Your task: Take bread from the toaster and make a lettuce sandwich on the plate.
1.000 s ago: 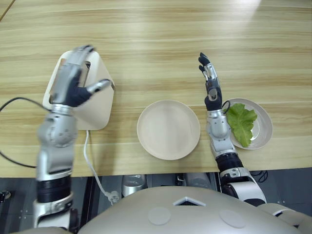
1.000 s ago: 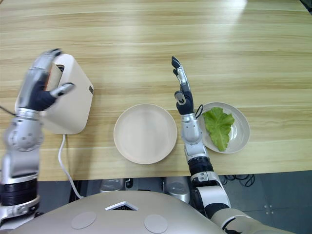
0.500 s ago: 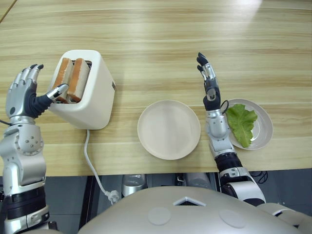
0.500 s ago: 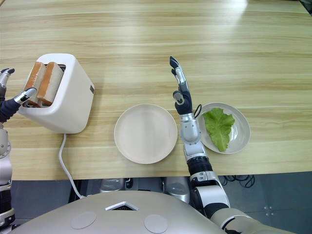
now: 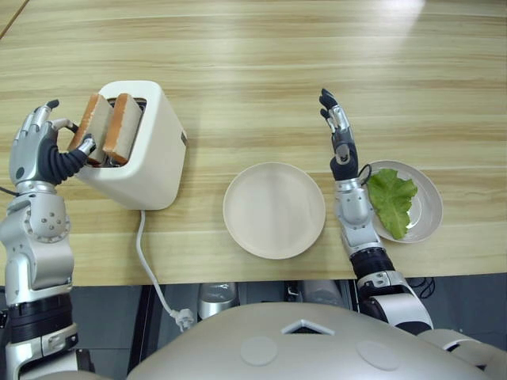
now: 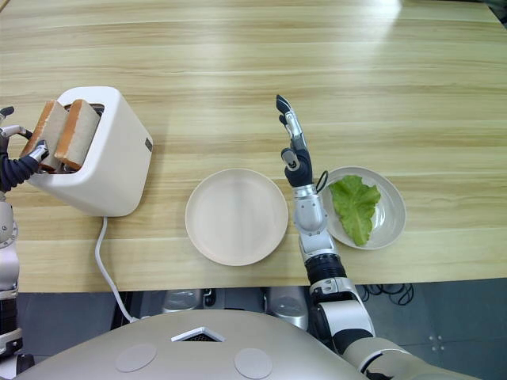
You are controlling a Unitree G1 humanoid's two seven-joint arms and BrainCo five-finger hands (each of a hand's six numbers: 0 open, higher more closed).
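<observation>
A white toaster (image 5: 154, 162) stands at the table's left with two bread slices sticking out of its slots. My left hand (image 5: 38, 154) is at the toaster's left side, fingers curled around the left slice (image 5: 89, 127), which leans left. The other slice (image 5: 120, 133) stands beside it. An empty cream plate (image 5: 273, 210) sits at the centre front. My right hand (image 5: 339, 136) is held upright with straight fingers, between the plate and a small bowl (image 5: 432, 204) that holds a lettuce leaf (image 5: 392, 198).
The toaster's white cable (image 5: 149, 269) runs off the table's front edge. A dark cable (image 5: 8, 190) trails off to the left behind my left arm. The far half of the wooden table is bare.
My left hand came off the toaster's top to its left side, then closed on the left slice. Both slices now lean further left. The right hand has kept still.
</observation>
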